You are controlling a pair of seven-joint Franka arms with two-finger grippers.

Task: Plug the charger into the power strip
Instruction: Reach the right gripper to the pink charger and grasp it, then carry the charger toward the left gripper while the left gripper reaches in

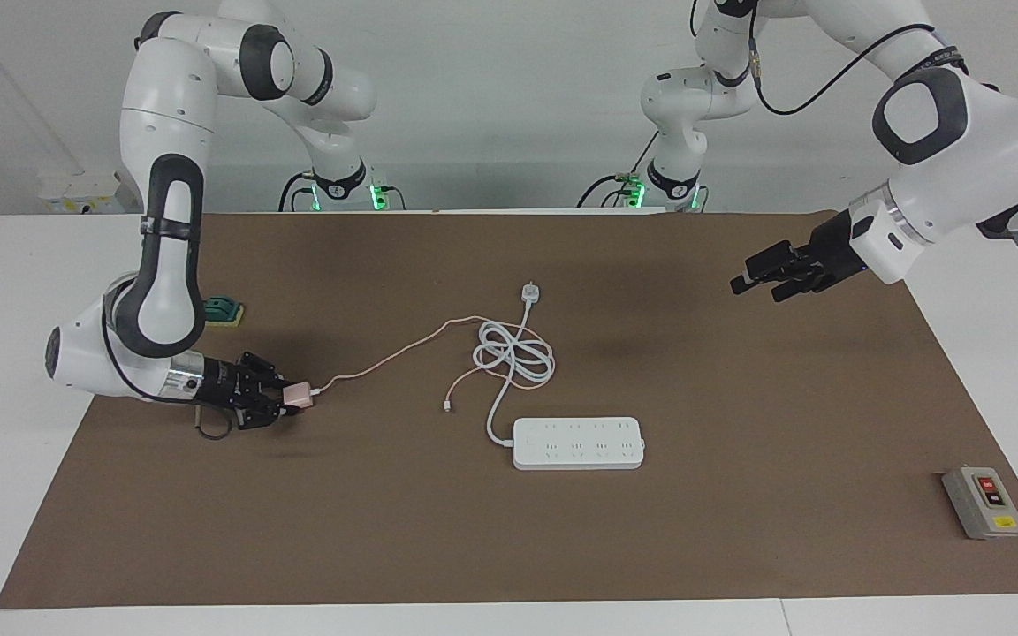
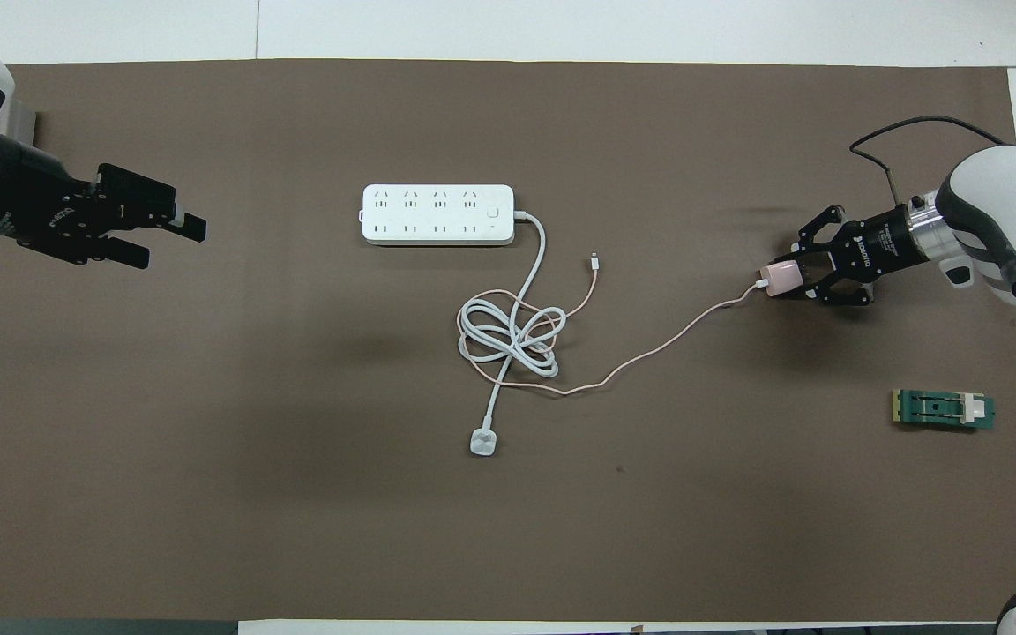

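Observation:
The pale-pink cube charger (image 1: 299, 394) (image 2: 782, 275) sits between the fingers of my right gripper (image 1: 291, 399) (image 2: 774, 279), low over the mat toward the right arm's end of the table. Its thin pink cable (image 1: 385, 358) (image 2: 649, 357) trails to the middle of the mat. The white power strip (image 1: 578, 442) (image 2: 436, 214) lies flat in the middle, sockets up, farther from the robots than its coiled white cord (image 1: 513, 353) (image 2: 512, 331). My left gripper (image 1: 758, 284) (image 2: 168, 240) is open and empty in the air over the left arm's end of the mat, where that arm waits.
The cord's round white plug (image 1: 531, 291) (image 2: 483, 442) lies nearer to the robots than the coil. A small green object (image 1: 222, 310) (image 2: 943, 409) lies near the right arm. A grey box with red and yellow buttons (image 1: 983, 502) stands at the left arm's end.

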